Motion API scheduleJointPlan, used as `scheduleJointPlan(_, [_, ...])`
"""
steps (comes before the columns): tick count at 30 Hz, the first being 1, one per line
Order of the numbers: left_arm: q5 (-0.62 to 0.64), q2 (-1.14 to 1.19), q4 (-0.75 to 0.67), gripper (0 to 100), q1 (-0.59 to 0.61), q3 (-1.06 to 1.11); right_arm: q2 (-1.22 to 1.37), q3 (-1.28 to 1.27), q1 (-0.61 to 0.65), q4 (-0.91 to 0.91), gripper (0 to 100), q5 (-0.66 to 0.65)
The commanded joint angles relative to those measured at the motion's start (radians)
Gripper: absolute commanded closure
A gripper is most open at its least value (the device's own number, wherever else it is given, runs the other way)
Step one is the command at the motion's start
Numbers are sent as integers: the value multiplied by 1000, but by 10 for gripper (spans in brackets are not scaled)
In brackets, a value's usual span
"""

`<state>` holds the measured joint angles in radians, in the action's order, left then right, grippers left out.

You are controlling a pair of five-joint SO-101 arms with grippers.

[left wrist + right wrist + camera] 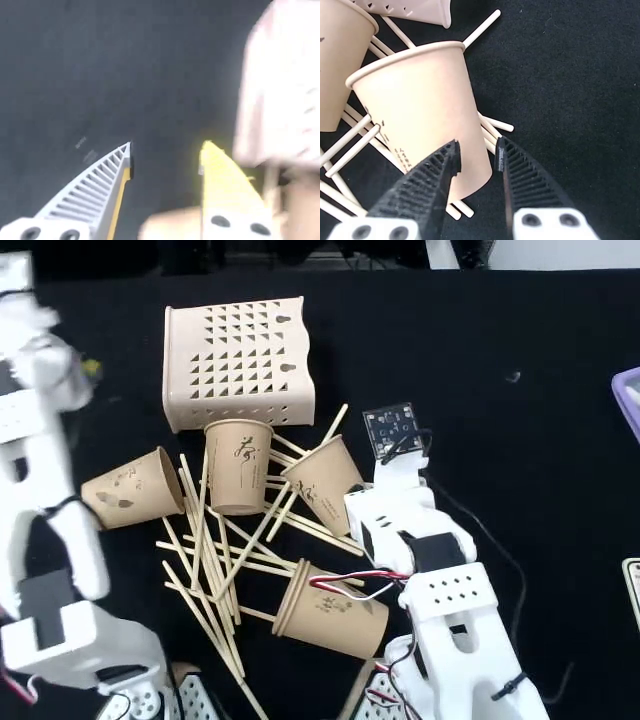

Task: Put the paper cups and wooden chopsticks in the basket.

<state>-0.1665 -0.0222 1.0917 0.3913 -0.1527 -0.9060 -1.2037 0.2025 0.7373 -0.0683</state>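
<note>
Black table top — cups, chopsticks strewn nr basket.

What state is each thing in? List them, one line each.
basket: tipped over, perforated wall up.
paper cups: four, all lying on their sides outside the basket.
chopsticks: scattered loose, some under cups.
left pincer: open, empty.
right pincer: open, over one cup's base.

Left arm: we see it raised at the left side of the high view.
Left gripper: we find its fingers spread wide, holding nothing.
Right arm: we see it stretched forward, wrist tipped down.
Right gripper: fingers narrowly parted, nothing clamped.
</note>
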Motion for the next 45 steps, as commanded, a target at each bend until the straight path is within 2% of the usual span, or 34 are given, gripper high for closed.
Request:
scheduleJointPlan(1, [26,31,-114,745,-145,-51,-18,8,8,-11,874,6])
scheduleJointPlan(4, [28,146,-163,751,-194,-124,-18,8,8,-11,874,3])
scheduleJointPlan(8, [32,347,-155,752,-179,-291,-18,5,8,-11,874,-40])
scheduleJointPlan(17, [32,698,86,752,-88,-728,-18,5,12,-11,874,-41])
scheduleJointPlan(25, [28,948,181,752,-35,-928,-18,5,11,-11,874,-41])
scheduleJointPlan(32, [29,1069,238,752,48,-1118,-18,5,12,-11,874,-41])
scheduleJointPlan(43, [35,1083,436,752,153,-1449,-18,5,12,-11,874,-43])
scheduleJointPlan(45, [71,1082,477,752,174,-1517,-18,5,12,-11,874,-43])
